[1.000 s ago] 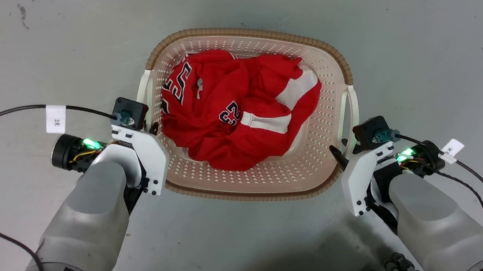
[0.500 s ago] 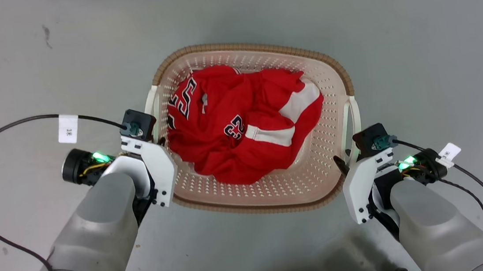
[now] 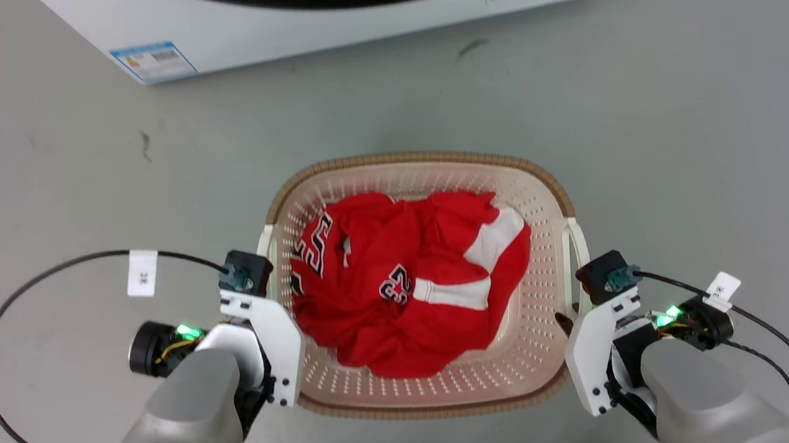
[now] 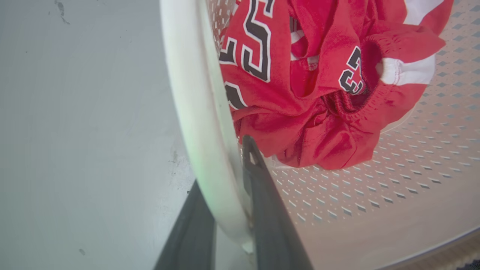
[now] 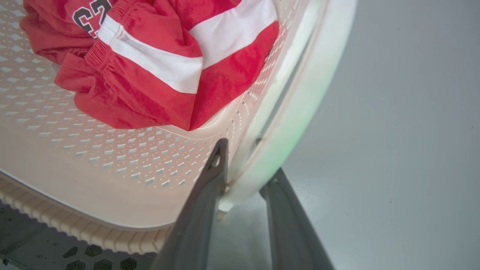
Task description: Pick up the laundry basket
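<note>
Presently the laundry basket [image 3: 417, 155] lies ahead at 12 o'clock, long axis running 9 to 3; left gripper [image 4: 224, 162] pinches its 9 o'clock handle [image 4: 187, 75], right gripper [image 5: 249, 155] its 3 o'clock handle [image 5: 318, 82], both equally near.

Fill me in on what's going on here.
The robot has both arms on a laundry basket that holds a red jersey. The left claw is clamped on the left handle and the right claw on the right handle. A washing machine stands beyond it. The basket is off the floor.
</note>
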Robot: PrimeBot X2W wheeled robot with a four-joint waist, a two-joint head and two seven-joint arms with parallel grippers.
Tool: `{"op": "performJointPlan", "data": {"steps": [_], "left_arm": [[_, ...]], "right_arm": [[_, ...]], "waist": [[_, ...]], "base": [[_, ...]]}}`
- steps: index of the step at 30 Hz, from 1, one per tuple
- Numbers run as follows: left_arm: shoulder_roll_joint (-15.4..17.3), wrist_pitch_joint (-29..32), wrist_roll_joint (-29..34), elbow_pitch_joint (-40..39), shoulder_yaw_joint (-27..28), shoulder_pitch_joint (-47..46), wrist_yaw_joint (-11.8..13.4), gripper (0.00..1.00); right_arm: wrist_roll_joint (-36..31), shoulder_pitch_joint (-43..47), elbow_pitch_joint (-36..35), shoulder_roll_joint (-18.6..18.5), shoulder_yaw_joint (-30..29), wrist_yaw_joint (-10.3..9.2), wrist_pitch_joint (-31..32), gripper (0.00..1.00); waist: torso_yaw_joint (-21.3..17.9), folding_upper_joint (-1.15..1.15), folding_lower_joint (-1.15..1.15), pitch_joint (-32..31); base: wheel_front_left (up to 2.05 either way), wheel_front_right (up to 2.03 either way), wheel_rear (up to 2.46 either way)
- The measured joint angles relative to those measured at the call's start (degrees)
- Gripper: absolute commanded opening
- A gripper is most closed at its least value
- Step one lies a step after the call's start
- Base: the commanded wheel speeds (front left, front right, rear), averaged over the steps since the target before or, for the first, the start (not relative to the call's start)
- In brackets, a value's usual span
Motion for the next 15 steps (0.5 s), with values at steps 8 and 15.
{"op": "performJointPlan", "data": {"steps": [8,15], "left_arm": [[0.4,3.3,-3.9,-1.2,-2.3,3.4,0.1,0.00],[1.0,6.4,-6.9,-2.4,-4.6,5.1,0.1,0.00]], "right_arm": [[1.6,2.0,0.0,-0.1,2.0,0.00,2.5,0.00],[3.0,3.1,0.0,-0.1,4.2,0.00,4.8,0.00]], "waist": [[0.8,0.00,0.00,-6.8],[1.5,0.00,-0.01,-12.7]], "base": [[0.00,0.00,0.00],[0.00,0.00,0.00]]}}
